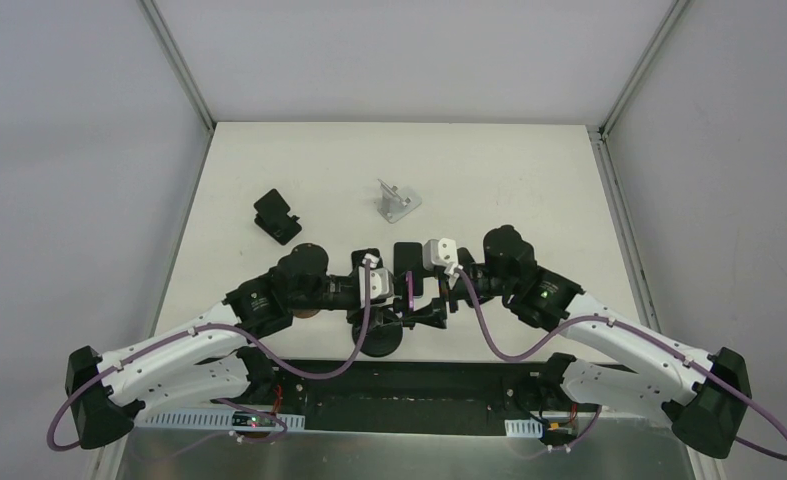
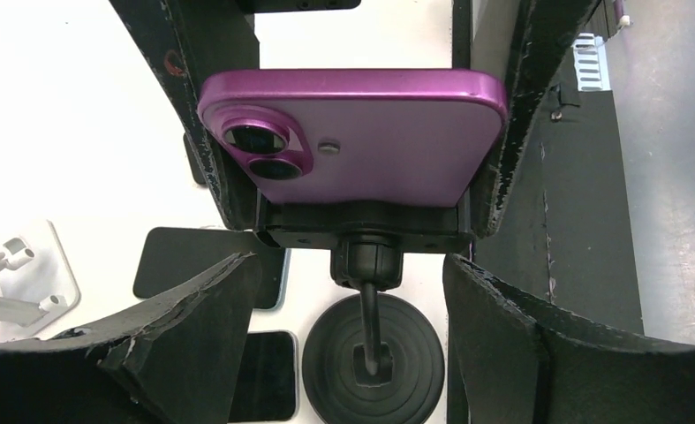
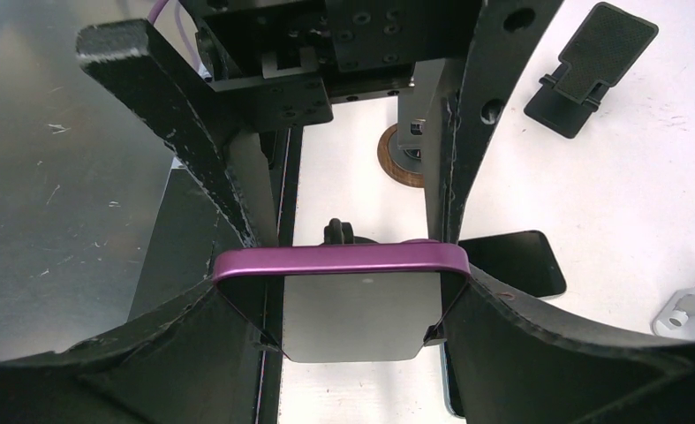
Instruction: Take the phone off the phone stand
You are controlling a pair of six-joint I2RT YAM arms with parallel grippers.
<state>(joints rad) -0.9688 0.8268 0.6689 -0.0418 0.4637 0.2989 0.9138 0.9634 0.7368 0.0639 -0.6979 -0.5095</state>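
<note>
The phone (image 2: 370, 132), purple-backed with twin lenses at one end, sits upright in the cradle of the phone stand (image 2: 366, 258), raised off the surface (image 1: 529, 180) on a thin stem above a round black base. It looks like a rigid slab of moderate weight, with a smooth, probably slippery shell and a glass face that would not take a drop well. The sensible hold is across its two long sides, squeezing the metal rim rather than the flat faces. The right pincer (image 3: 339, 284) is closed on exactly those sides, its padded fingers pressed against the purple rim. The left pincer (image 2: 348, 272) is spread wide on either side of the cradle and neck and grips nothing that I can see. My guess is the cradle will hold on, so the base may need steadying. The left wrist view shows the phone's back, the cradle, ball joint and base, plus a dark phone (image 2: 185, 263) lying flat beside the base. The right wrist view alone shows the pads' contact with the rim. The overhead view places the black folding stand (image 1: 276, 216) and silver stand (image 1: 398, 200), both well apart.
</note>
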